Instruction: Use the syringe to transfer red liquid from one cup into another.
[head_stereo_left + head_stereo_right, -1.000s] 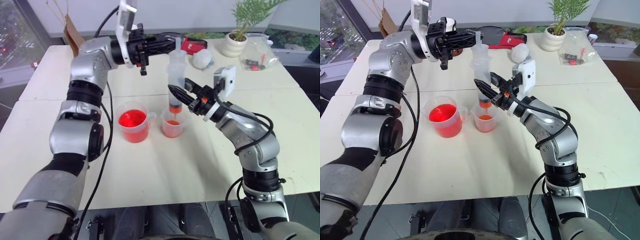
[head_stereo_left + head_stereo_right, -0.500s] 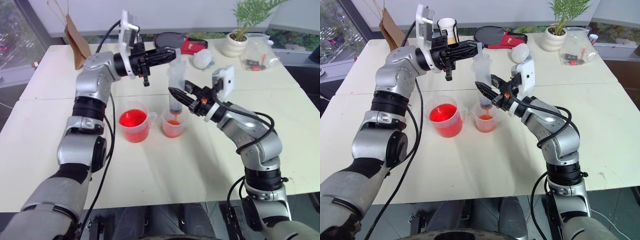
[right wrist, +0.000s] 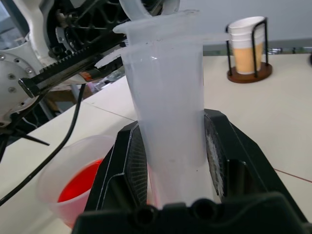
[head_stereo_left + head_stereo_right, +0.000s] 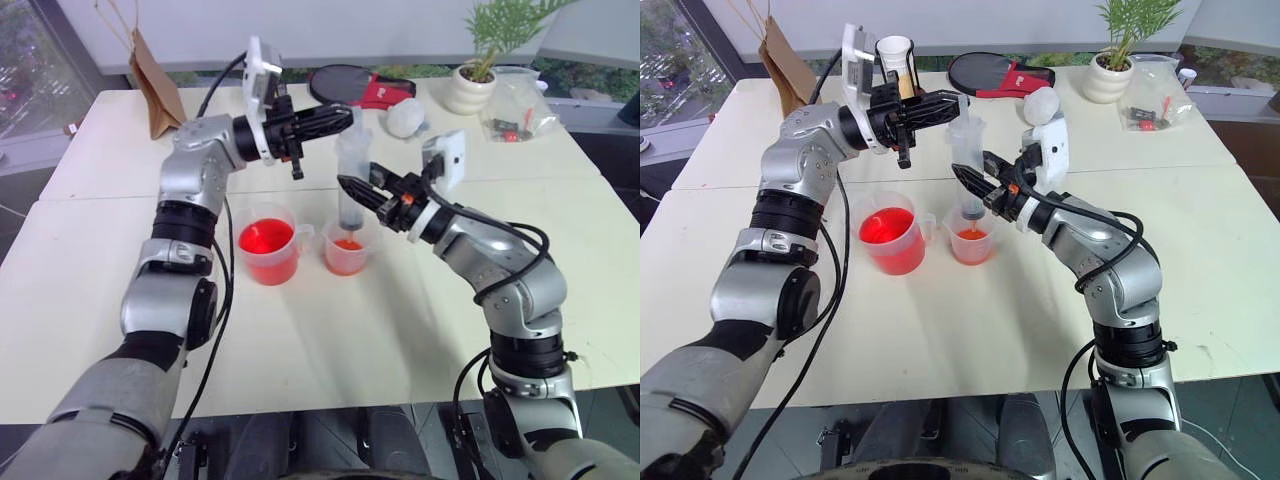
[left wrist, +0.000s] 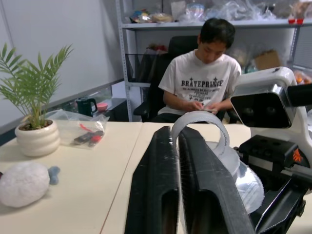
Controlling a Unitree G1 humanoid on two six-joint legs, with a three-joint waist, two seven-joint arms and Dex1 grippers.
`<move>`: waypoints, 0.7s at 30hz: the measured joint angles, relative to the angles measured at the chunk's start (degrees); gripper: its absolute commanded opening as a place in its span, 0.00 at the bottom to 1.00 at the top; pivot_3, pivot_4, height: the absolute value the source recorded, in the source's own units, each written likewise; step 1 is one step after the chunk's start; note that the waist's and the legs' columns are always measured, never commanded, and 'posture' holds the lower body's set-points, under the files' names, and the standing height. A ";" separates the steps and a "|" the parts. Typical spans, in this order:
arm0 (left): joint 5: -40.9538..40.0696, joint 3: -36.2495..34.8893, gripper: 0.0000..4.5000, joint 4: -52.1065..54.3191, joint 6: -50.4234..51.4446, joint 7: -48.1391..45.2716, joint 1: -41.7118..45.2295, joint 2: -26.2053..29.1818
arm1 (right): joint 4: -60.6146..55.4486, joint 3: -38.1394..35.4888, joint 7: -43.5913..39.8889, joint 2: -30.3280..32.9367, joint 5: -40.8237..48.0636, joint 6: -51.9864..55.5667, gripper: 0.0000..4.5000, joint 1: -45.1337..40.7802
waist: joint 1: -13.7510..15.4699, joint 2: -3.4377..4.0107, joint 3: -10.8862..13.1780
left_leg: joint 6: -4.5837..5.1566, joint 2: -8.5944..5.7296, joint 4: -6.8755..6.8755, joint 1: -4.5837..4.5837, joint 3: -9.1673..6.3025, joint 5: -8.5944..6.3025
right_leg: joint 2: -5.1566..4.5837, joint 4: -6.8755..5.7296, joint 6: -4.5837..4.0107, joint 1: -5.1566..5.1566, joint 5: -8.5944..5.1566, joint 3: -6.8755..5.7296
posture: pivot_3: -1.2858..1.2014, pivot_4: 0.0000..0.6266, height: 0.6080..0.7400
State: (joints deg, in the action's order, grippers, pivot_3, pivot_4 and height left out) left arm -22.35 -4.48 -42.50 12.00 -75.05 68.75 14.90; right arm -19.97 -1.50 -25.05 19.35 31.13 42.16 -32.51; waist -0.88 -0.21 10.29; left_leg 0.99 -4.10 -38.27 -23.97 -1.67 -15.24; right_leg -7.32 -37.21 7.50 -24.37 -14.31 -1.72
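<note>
A: Where does everything sit on the table (image 4: 300,350)?

B: The beaker (image 4: 268,250) of red liquid (image 4: 262,238) stands to the left. The cup (image 4: 346,255) is just beside it on the right, with a paler pool inside. The syringe (image 4: 352,160) stands upright over the cup, tip down at its mouth, and a little red shows low in the barrel.

A: Who has it?

B: The right gripper (image 4: 352,190) is clamped on the lower barrel from the right side. The left gripper (image 4: 345,115) reaches in nearly level from the left and meets the plunger ring (image 5: 199,117) at the very top. I can't tell whether it has actually pinched that ring.

A: So what does the next move depend on?

B: I'd say the axis. The barrel's long axis runs straight up and down, and the plunger lies right at the left gripper. Any push has to go straight down that line while the right arm keeps the tip over the cup.

A: Is any writing legible?

B: Only on the shirt of the person (image 5: 202,83) seated behind, which reads roughly "BRAVEPRINCE". I can read nothing on the syringe.
</note>
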 measured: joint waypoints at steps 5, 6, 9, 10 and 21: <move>-2.83 -3.31 0.50 -4.07 5.41 -0.50 2.72 2.64 | -1.90 -2.87 0.86 0.20 1.68 -0.02 0.29 -2.21 | -0.22 0.00 0.00 | 0.00 0.01 0.02 0.00 -0.01 0.00 | 0.01 -0.01 0.00 -0.02 0.00 -0.01 | 0.52 0.24 1.00; -2.88 -3.18 0.50 -4.41 7.06 -1.18 2.80 4.13 | -3.09 -3.44 0.94 -0.01 2.65 -0.09 0.29 -2.89 | -0.36 0.01 -0.01 | 0.00 0.02 0.04 0.01 0.00 0.00 | 0.02 -0.02 0.00 -0.04 0.00 0.00 | 0.52 0.24 1.00; -3.23 -3.17 0.50 -4.54 11.41 -4.92 0.78 9.51 | -5.00 -7.05 2.83 -2.17 8.24 0.10 0.29 -7.29 | -1.37 0.01 -0.01 | -0.01 0.08 0.07 0.02 -0.04 0.01 | 0.10 -0.05 0.00 -0.05 0.00 -0.01 | 0.52 0.24 1.00; -3.29 -3.41 0.50 -4.59 12.51 -5.25 0.14 11.46 | -4.37 -9.80 4.44 -2.85 11.21 0.48 0.29 -8.69 | -1.50 0.01 0.00 | -0.02 0.11 0.07 0.02 -0.06 0.01 | 0.10 -0.04 0.00 -0.05 0.00 -0.01 | 0.52 0.24 1.00; -4.75 -0.15 0.50 34.63 21.47 -4.55 -18.66 26.26 | 31.60 -18.83 11.64 25.72 22.66 39.40 0.29 -26.05 | 0.10 0.06 0.03 | 0.05 0.02 0.15 -0.06 -0.03 -0.04 | -0.14 0.19 -0.05 -0.03 -0.01 0.16 | 0.52 0.24 1.00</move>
State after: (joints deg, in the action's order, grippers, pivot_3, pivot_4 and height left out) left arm -27.09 -4.63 -7.87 33.47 -79.60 50.09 41.16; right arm 11.62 -20.33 -13.42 45.07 53.79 81.56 -58.57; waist -0.79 -0.15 10.32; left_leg 1.04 -4.07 -38.12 -24.03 -1.70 -15.27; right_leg -7.47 -37.03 7.45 -24.40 -14.31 -1.55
